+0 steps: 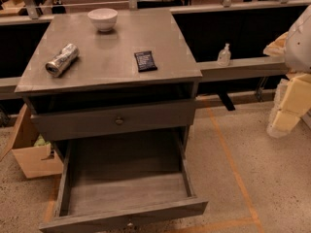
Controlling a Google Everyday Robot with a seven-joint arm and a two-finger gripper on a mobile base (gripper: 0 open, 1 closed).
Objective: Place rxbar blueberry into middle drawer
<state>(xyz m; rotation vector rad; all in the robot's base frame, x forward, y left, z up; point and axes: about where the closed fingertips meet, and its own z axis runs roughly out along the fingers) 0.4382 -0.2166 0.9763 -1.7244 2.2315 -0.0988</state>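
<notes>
The rxbar blueberry, a small dark flat bar with pale lettering, lies flat on the grey cabinet top, right of centre near the front edge. The middle drawer is pulled out below, a wide grey box with a plank floor and nothing in it. My gripper shows as cream-coloured parts at the far right edge, off to the side of the cabinet and well away from the bar, holding nothing that I can see.
A silver can lies on its side at the cabinet top's left. A white bowl stands at the back. A closed drawer front with a round knob sits above the open drawer. A cardboard box stands at the left, a small bottle on a ledge at the right.
</notes>
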